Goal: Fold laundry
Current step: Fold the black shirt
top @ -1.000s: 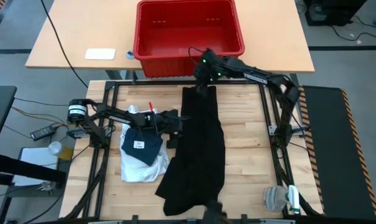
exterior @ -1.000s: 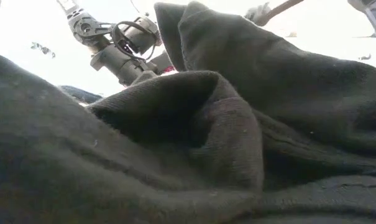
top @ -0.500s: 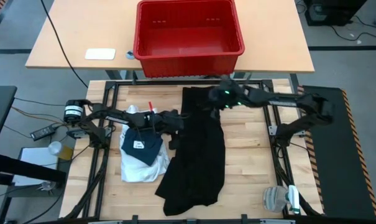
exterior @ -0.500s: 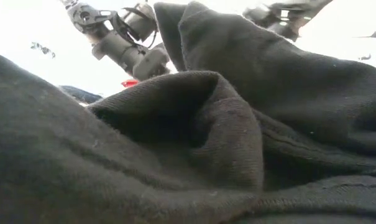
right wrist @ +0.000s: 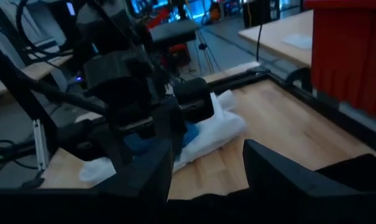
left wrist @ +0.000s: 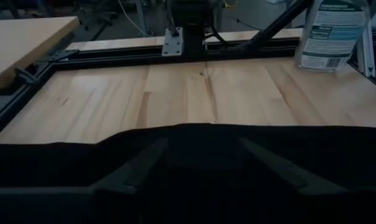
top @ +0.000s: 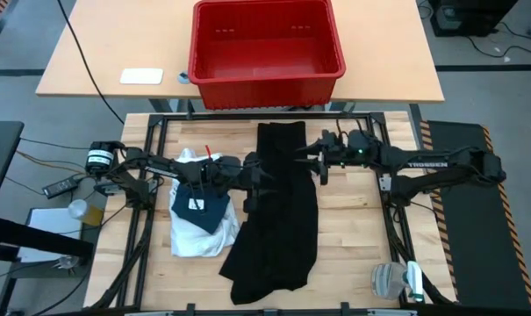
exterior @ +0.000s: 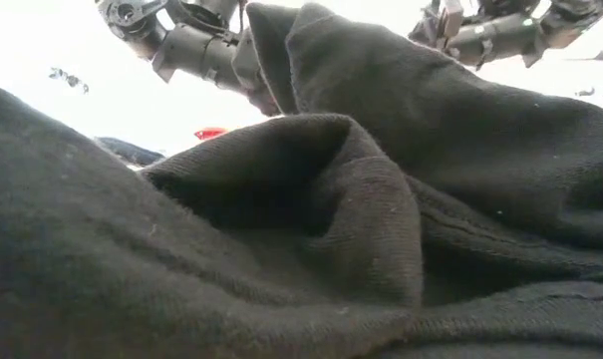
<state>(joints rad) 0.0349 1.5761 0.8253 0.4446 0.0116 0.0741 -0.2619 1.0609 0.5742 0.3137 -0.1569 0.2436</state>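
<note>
So the big change: the right gripper [top: 319, 163] was way up at the far edge of the black pants [top: 278, 215] a second ago, right by the red crate [top: 266, 48]. Now it's come away and hangs high at the pants' right edge, fingers spread with nothing between them. The left gripper [top: 263, 169] has mostly just risen, staying over the pants' left edge. Its fingers [left wrist: 133, 169] are apart, lying over the black cloth, not pinching anything as far as I can see.

The pants haven't budged. They're soft, matte knit, lying mostly flat on the pale wooden table [top: 353, 228], long and narrow. Long axis runs from the far side by the crate toward the near edge, leaning a bit left at the near end, where the fabric bunches up.

The white shirt is crumpled just left of the pants, with a dark blue piece [top: 201, 206] on top.
</note>
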